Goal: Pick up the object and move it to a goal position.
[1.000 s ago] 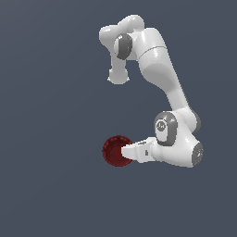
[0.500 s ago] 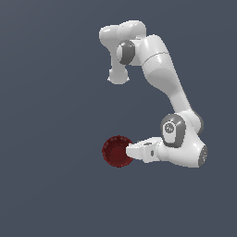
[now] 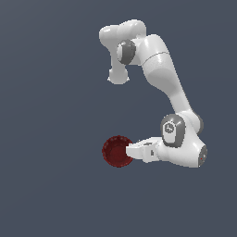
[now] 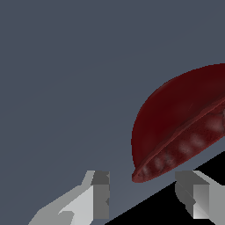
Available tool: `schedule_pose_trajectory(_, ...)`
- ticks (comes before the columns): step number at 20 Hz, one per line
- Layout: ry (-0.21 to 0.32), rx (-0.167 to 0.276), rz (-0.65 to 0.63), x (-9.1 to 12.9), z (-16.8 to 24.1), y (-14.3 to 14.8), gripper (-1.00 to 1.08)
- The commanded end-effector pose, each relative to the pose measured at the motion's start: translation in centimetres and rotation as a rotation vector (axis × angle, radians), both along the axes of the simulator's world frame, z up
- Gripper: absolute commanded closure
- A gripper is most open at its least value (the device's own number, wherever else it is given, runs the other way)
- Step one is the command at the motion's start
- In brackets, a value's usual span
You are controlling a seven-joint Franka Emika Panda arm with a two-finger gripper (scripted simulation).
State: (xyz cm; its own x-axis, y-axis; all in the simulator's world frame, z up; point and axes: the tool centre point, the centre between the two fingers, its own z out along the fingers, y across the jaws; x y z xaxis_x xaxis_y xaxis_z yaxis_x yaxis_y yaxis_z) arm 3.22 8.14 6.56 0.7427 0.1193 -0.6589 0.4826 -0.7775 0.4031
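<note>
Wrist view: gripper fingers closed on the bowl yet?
No. Both fingers stand apart, and the dark red bowl lies beyond them, untouched.

1. The small dark red round bowl [image 3: 117, 151] has only flat grey ground around it; no other loose thing stands near it in the exterior view.
2. On the exterior view's right, the white two-fingered gripper [image 3: 131, 150] reaches the bowl's edge, so that side is taken up.
3. Behind the gripper, the white arm's bulky wrist joint [image 3: 178, 143] fills the space further toward that right.
4. In the wrist view the bowl [image 4: 180, 127] sits tilted ahead of the fingers [image 4: 100, 195], its rim nearest the gap between them.
</note>
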Motion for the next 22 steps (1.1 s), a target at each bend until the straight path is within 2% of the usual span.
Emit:
schedule_pose_trajectory(1, 0.0, 0.0, 0.0, -0.1, -0.1, -0.1, -0.2)
schedule_pose_trajectory(19, 0.001, -0.002, 0.0, -1.3, -1.8, -1.7, -0.2)
schedule_pose_trajectory(20, 0.001, -0.002, 0.0, -1.3, -1.8, -1.7, 1.08)
schedule_pose_trajectory(22, 0.001, -0.002, 0.0, -1.3, -1.8, -1.7, 1.08)
